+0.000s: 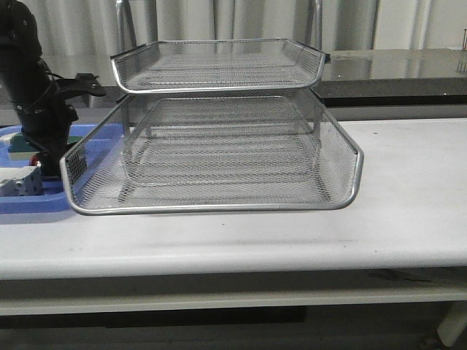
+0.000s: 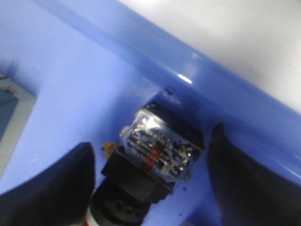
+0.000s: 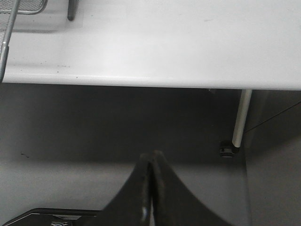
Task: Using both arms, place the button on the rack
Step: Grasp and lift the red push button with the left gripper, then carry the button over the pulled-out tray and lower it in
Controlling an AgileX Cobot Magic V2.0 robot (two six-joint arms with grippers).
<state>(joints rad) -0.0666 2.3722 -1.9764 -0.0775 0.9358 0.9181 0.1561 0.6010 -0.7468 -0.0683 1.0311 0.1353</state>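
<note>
The button (image 2: 155,155) lies on its side on the floor of a blue plastic tray (image 2: 84,84), close to the tray's wall. Its clear contact block and black body show, with a sliver of red at the head end. My left gripper (image 2: 151,141) is open around it; the fingers (image 2: 51,188) stand on either side, and the far one is clearly apart from it. The silver wire-mesh rack (image 1: 219,208) stands mid-table, its trays bare. In the front view my left gripper (image 1: 47,164) is down in the blue tray beside the rack. My right gripper (image 3: 151,162) is shut on nothing, above the table's edge.
A white block (image 1: 18,182) sits in the blue tray (image 1: 36,203) in front of the left arm. The rack's upper tray (image 1: 219,65) sits further back than the lower one. The right wrist view shows the white table (image 3: 164,42), the rack's corner (image 3: 7,33) and a table leg (image 3: 241,117).
</note>
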